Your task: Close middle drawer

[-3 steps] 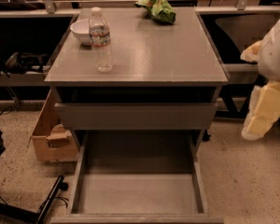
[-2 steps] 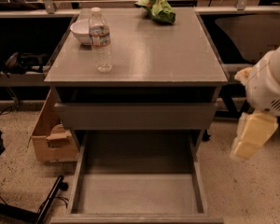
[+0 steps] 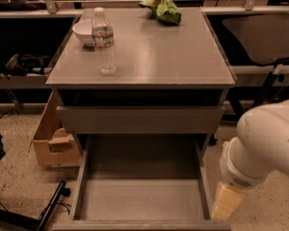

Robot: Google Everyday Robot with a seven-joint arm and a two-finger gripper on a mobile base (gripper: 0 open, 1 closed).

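The middle drawer (image 3: 139, 198) is pulled far out of the grey cabinet toward me. It is a long shallow grey box with nothing in it, and its front panel (image 3: 135, 225) lies at the bottom edge of the view. My white arm (image 3: 265, 143) comes in from the right. Its cream-coloured gripper end (image 3: 225, 205) hangs just outside the drawer's right wall, near the front right corner. I cannot tell if it touches the drawer.
A grey drawer front (image 3: 139, 119) above is out a little. On the cabinet top (image 3: 173, 57) stand a water bottle (image 3: 104, 41), a white bowl (image 3: 85, 32) and a green bag (image 3: 163, 8). A cardboard box (image 3: 53, 138) sits on the floor at left.
My arm has swung down and to the left, from beside the cabinet's right side to the open drawer's front right corner. The drawer has not moved.
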